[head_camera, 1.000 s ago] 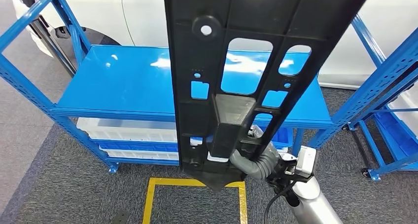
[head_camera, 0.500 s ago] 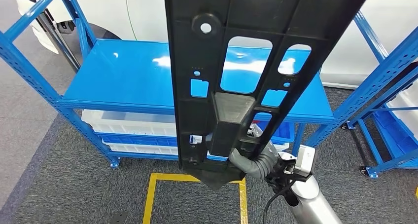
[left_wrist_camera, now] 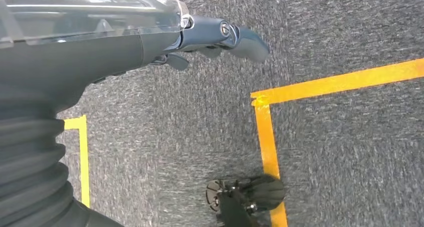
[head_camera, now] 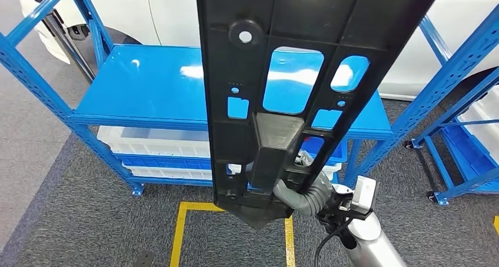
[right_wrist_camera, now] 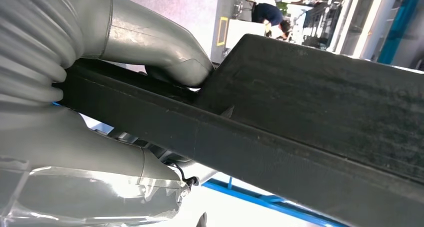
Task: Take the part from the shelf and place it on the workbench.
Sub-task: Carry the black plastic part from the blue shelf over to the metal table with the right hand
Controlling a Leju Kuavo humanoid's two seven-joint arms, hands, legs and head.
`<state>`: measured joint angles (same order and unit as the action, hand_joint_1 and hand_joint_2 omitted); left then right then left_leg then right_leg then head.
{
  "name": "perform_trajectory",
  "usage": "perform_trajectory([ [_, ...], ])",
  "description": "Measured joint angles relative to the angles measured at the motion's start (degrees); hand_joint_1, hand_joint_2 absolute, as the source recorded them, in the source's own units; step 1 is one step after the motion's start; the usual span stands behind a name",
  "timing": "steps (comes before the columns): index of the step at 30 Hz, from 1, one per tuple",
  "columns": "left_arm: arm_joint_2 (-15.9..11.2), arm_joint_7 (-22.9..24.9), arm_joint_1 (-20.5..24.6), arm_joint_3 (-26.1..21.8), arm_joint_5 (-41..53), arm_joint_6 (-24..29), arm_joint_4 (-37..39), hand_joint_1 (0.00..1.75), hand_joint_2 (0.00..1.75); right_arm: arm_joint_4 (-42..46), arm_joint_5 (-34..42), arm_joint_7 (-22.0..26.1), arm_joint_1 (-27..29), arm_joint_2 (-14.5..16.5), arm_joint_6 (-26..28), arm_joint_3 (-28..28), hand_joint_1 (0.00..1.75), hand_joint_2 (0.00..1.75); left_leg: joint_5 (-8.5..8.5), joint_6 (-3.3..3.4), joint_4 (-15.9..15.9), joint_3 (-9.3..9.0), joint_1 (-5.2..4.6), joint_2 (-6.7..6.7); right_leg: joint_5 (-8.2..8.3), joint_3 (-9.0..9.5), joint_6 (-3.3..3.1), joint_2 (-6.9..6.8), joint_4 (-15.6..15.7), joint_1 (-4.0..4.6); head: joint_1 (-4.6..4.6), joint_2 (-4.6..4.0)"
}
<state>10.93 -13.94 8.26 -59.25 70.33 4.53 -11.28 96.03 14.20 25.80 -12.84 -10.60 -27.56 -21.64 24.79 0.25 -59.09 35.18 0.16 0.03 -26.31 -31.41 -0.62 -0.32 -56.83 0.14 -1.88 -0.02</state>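
I have the long black plastic part (head_camera: 294, 90) gripped near its lower end by my right hand (head_camera: 306, 193), standing nearly upright in front of my head camera, above the floor and short of the blue shelf unit (head_camera: 153, 90). My worry is leverage: so much panel rises above the grip that a quick turn or step could swing it, twist it in my grip, or knock its top against the blue uprights (head_camera: 438, 82). It also blocks much of my forward sight. The part is matte, ribbed moulded plastic with rounded cut-outs and a boxy raised block; it looks stiff but smooth enough to slip. My left hand (left_wrist_camera: 220, 37) hangs over grey carpet (left_wrist_camera: 340, 152), fingers loosely apart, holding nothing.
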Motion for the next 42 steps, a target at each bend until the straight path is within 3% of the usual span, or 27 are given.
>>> perform_trajectory([
  [2,-0.01,0.01,0.01,0.00,0.04,0.01,0.00,0.00,1.75,0.09,-0.01,0.01,-0.03,0.11,-0.01,0.00,1.73,1.75,3.45,-0.53,-4.63,1.80,0.13,-0.05,0.61,-0.18,-0.43,-0.20,0.47,-0.26,0.00,-0.01],
  [4,-0.02,0.02,-0.04,0.00,0.09,0.02,0.00,0.00,1.75,0.13,-0.02,0.00,0.01,0.18,-0.04,0.00,1.73,1.75,7.24,-0.95,-11.82,4.41,0.34,-0.05,0.87,-0.67,-0.61,-0.27,0.32,-0.28,0.00,0.00],
  [5,-0.03,0.02,-0.07,0.00,0.11,0.02,0.00,0.00,1.75,0.12,-0.03,-0.01,0.03,0.19,-0.09,0.00,1.73,1.75,8.00,-1.13,-14.15,5.12,0.45,-0.05,0.95,-0.97,-0.60,-0.29,0.12,-0.30,0.00,0.00],
  [6,-0.04,0.03,-0.08,0.00,0.11,0.02,0.00,0.00,1.75,0.12,-0.04,-0.01,0.05,0.19,-0.15,0.00,1.73,1.75,7.63,-1.29,-14.39,4.84,0.59,-0.04,1.00,-1.27,-0.55,-0.29,-0.14,-0.35,0.00,0.00],
  [7,-0.07,0.03,-0.08,0.00,0.07,0.04,0.00,0.00,1.75,0.12,-0.04,-0.01,0.05,0.19,-0.21,0.01,1.73,1.75,6.32,-1.41,-12.43,3.52,0.75,-0.04,1.00,-1.55,-0.47,-0.27,-0.48,-0.43,0.00,0.00],
  [8,-0.10,0.01,-0.08,0.00,-0.02,0.08,0.00,0.00,1.75,0.11,-0.04,0.00,0.04,0.19,-0.27,0.01,1.73,1.75,4.57,-1.51,-8.86,1.48,0.94,-0.03,0.92,-1.80,-0.33,-0.25,-0.87,-0.50,0.00,-0.01],
  [10,-0.15,-0.14,-0.10,-0.02,-0.44,0.18,0.00,0.00,1.75,0.11,0.02,0.03,0.01,0.19,-0.56,0.01,1.73,1.75,2.63,-1.38,-2.50,-1.87,1.06,-0.11,0.77,-2.47,0.24,-0.16,-1.79,-0.37,0.00,0.00],
  [11,-0.15,-0.28,-0.20,-0.05,-0.73,0.23,0.00,0.00,1.75,0.10,0.07,0.06,0.01,0.19,-0.85,0.01,1.73,1.75,2.45,-1.15,-1.07,-2.44,1.04,-0.16,0.79,-2.82,0.58,-0.10,-2.15,-0.27,0.00,0.00],
  [15,-0.16,-1.10,-1.11,-0.64,-2.09,0.63,0.00,0.00,1.75,0.02,0.21,0.28,0.02,0.17,-2.29,0.00,1.73,1.75,1.80,0.50,-0.42,-1.97,0.83,-0.16,0.61,-3.67,1.95,0.00,-2.82,-0.45,0.00,0.00],
  [17,-0.15,-1.46,-1.27,-1.03,-2.43,0.76,0.00,0.00,1.75,-0.10,0.21,0.34,-0.10,0.17,-2.61,-0.01,1.73,1.75,1.25,1.27,-0.11,-1.65,0.95,-0.08,-2.43,-5.30,2.47,0.06,-6.87,-0.65,0.00,-0.01],
  [19,-0.15,-1.74,-1.50,-1.34,-2.49,0.83,0.00,0.00,1.75,-0.36,0.22,0.34,-0.09,0.17,-2.84,-0.02,1.73,1.75,0.86,1.55,-0.09,-1.10,0.88,-0.06,-6.46,-8.24,2.86,0.09,-14.36,-0.75,0.00,-0.01],
  [20,-0.15,-1.86,-1.65,-1.44,-2.48,0.87,0.00,0.00,1.75,-0.50,0.23,0.35,0.02,0.16,-2.96,-0.03,1.73,1.75,0.68,1.56,-0.10,-0.84,0.83,-0.06,-7.53,-9.24,2.94,0.09,-17.16,-0.80,0.00,-0.01],
  [21,-0.15,-1.94,-1.78,-1.49,-2.46,0.91,0.00,0.00,1.75,-0.61,0.22,0.39,0.16,0.15,-3.04,-0.03,1.73,1.75,0.51,1.54,-0.11,-0.63,0.79,-0.07,-7.53,-9.30,2.92,0.09,-18.04,-0.83,0.00,0.00],
  [22,-0.15,-1.98,-1.87,-1.51,-2.41,0.94,0.00,0.00,1.75,-0.68,0.22,0.46,0.30,0.14,-3.06,-0.04,1.73,1.75,0.37,1.49,-0.11,-0.49,0.76,-0.09,-6.46,-8.17,2.77,0.09,-16.52,-0.83,0.00,0.00],
  [24,-0.11,-2.01,-1.91,-1.53,-2.25,0.96,0.00,0.00,1.75,-0.71,0.20,0.79,0.49,0.12,-2.97,-0.04,1.73,1.75,0.13,1.29,-0.10,-0.39,0.70,-0.13,-3.16,-3.54,2.10,0.09,-8.58,-0.66,0.00,0.00],
  [26,-0.04,-2.02,-1.86,-1.52,-2.07,0.96,0.00,0.00,1.75,-0.58,0.19,1.32,0.84,0.09,-2.81,-0.02,1.73,1.75,-0.17,0.85,-0.11,-0.23,0.61,-0.12,-1.39,-0.36,1.39,0.08,-2.41,-0.25,0.00,-0.01],
  [28,0.01,-1.99,-1.85,-1.51,-1.92,0.95,0.00,0.00,1.75,-0.36,0.19,1.83,1.59,-0.04,-2.69,0.03,1.73,1.75,-0.58,0.21,0.06,-0.06,0.62,-0.05,-1.12,-0.15,0.94,0.12,-1.32,0.08,0.00,-0.01],
  [30,0.04,-1.96,-1.87,-1.51,-1.86,0.97,0.00,0.00,1.75,-0.20,0.19,2.19,2.23,-0.22,-2.75,0.10,1.73,1.75,-0.40,-0.44,0.01,0.14,0.60,0.01,-0.40,-0.25,0.34,0.11,-0.67,-0.19,0.00,0.00],
  [32,0.03,-1.95,-1.87,-1.51,-1.87,1.07,0.00,0.00,1.75,-0.13,0.29,2.46,2.45,-0.30,-3.07,0.15,1.73,1.75,2.26,-0.89,-3.24,1.46,0.55,-0.02,0.40,-0.44,-0.29,0.00,0.04,-0.52,0.00,0.00],
  [34,0.02,-1.96,-1.94,-1.51,-1.85,1.19,0.00,0.00,1.75,-0.11,0.46,2.66,2.59,-0.39,-3.43,0.21,1.73,1.75,6.51,-1.15,-10.35,4.01,0.61,-0.05,0.75,-0.94,-0.57,-0.07,-0.01,-0.43,0.00,-0.01],
  [36,0.02,-1.97,-2.05,-1.51,-1.73,1.26,0.00,0.00,1.75,-0.13,0.55,2.83,2.89,-0.56,-3.61,0.37,1.73,1.75,8.33,-1.33,-15.04,5.27,0.63,-0.04,0.95,-1.50,-0.55,-0.08,-0.33,-0.36,0.00,0.00],
  [37,0.02,-1.96,-2.08,-1.51,-1.59,1.28,0.00,0.00,1.75,-0.13,0.55,2.95,3.10,-0.68,-3.67,0.48,1.73,1.75,7.71,-1.35,-14.40,4.44,0.63,-0.04,1.01,-1.73,-0.50,-0.07,-0.55,-0.35,0.00,0.00],
  [40,-0.07,-1.86,-2.03,-1.46,-1.13,1.34,0.00,0.00,1.75,0.22,0.55,3.26,4.03,-1.09,-3.43,1.03,1.73,1.75,3.62,-0.97,-3.63,-1.95,0.58,-0.06,0.98,-2.28,-0.09,-0.04,-1.43,-0.27,0.00,-0.01],
  [42,-0.11,-1.75,-2.02,-1.39,-0.85,1.37,0.00,0.00,1.75,0.74,0.52,3.35,4.71,-1.36,-3.14,1.47,1.73,1.75,2.97,-0.41,-0.09,-3.64,0.45,-0.12,1.15,-2.77,0.53,0.01,-1.87,-0.06,0.00,-0.01],
])
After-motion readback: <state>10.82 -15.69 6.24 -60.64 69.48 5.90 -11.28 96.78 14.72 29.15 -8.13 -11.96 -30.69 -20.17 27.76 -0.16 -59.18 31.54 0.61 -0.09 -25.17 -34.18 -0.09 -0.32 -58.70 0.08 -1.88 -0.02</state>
